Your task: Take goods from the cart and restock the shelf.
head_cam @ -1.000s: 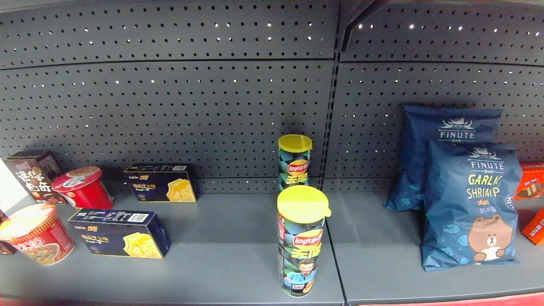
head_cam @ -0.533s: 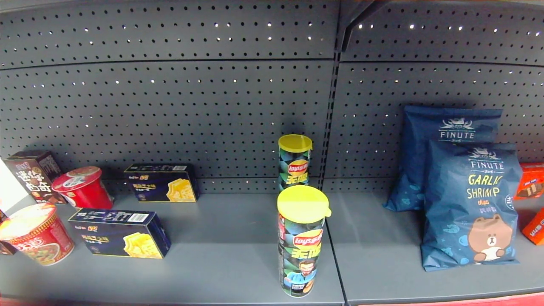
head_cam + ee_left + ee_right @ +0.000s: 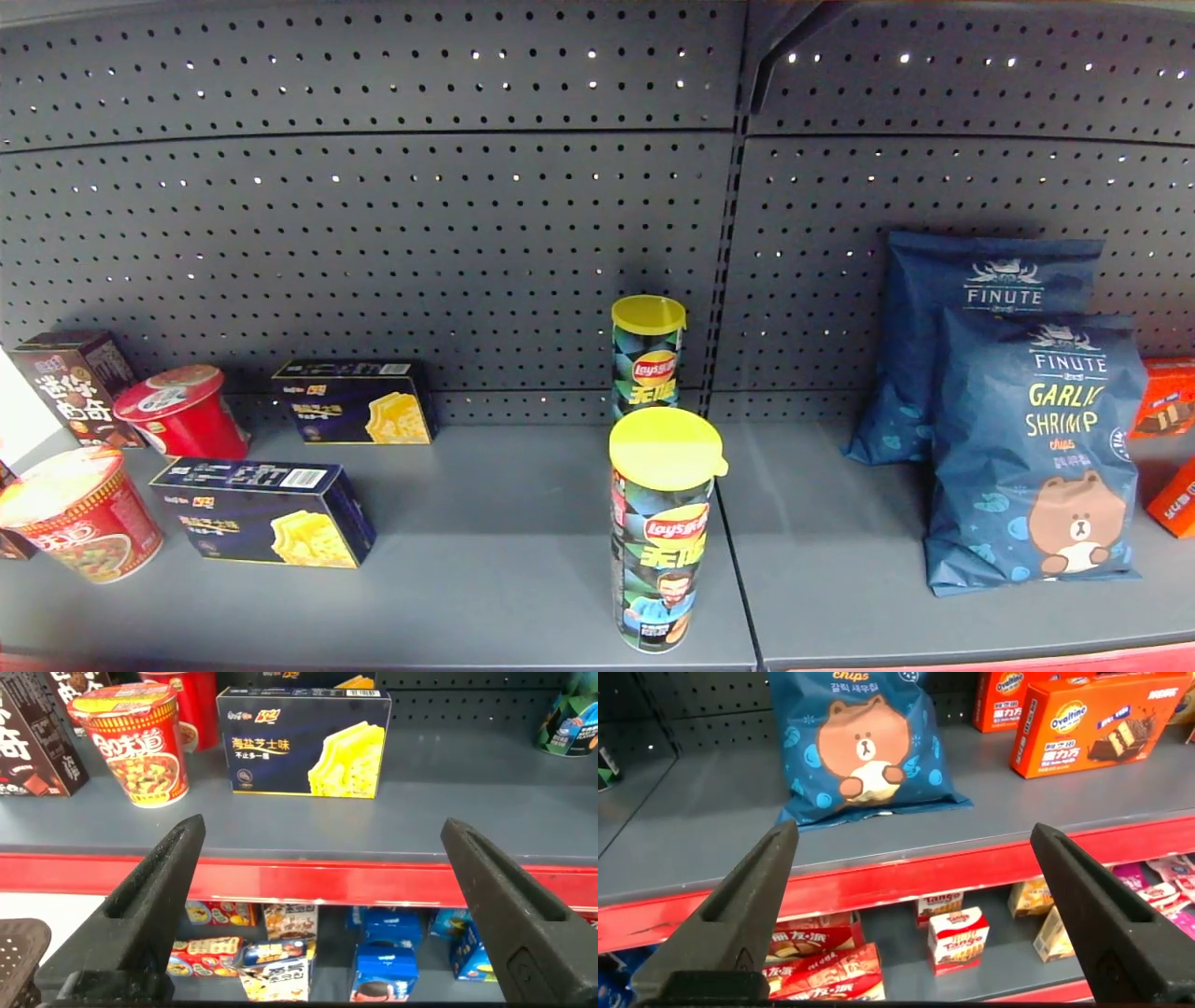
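Grey steel shelf (image 3: 523, 551) is part stocked. Front chip can (image 3: 661, 532) stands upright at lower centre near the lip, with rear chip can (image 3: 647, 359) directly behind it against the pegboard (image 3: 373, 233). Right of frame: front blue chip bag (image 3: 1032, 457) leans on rear blue chip bag (image 3: 971, 289), and orange boxes (image 3: 1162, 401) sit at the right edge. Lower left: two navy boxes (image 3: 266, 513), two red noodle cups (image 3: 79, 513) and a brown box (image 3: 70, 383), all set two deep. Wide bare gaps run between the navy boxes and the cans, and between the cans and the bags, so I'd call the restock under way but well short of full. Left gripper (image 3: 322, 831) is spread wide with nothing between its fingers, out in front of the red shelf edge (image 3: 374, 882) and facing a navy box and a noodle cup. Right gripper (image 3: 915, 833) is also spread and empty, facing the front blue chip bag and the orange boxes. With both empty, my guess is the next step is a fresh pick from the cart, then filling a gap.
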You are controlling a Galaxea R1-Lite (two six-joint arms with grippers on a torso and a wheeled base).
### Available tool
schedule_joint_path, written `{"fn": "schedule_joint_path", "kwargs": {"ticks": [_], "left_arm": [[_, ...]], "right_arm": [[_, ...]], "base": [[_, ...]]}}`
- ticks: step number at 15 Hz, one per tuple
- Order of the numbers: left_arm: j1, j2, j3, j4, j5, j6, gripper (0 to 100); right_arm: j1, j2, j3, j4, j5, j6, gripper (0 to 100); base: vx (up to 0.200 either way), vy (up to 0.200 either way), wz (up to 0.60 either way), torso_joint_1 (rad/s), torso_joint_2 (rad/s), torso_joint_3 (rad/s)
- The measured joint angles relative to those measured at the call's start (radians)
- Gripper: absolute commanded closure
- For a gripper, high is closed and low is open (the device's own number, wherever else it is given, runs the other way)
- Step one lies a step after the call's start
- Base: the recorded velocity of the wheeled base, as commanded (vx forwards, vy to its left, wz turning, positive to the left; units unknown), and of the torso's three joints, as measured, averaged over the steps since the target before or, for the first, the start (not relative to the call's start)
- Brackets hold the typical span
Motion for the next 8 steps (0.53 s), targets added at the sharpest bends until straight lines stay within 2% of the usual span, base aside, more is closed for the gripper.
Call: {"fn": "schedule_joint_path", "kwargs": {"ticks": [8], "left_arm": [[0.000, 0.000, 0.000, 0.001, -0.002, 0.000, 0]], "right_arm": [[0.001, 0.000, 0.000, 0.000, 0.005, -0.011, 0]], "base": [[0.000, 0.000, 0.00, 0.000, 0.00, 0.000]]}}
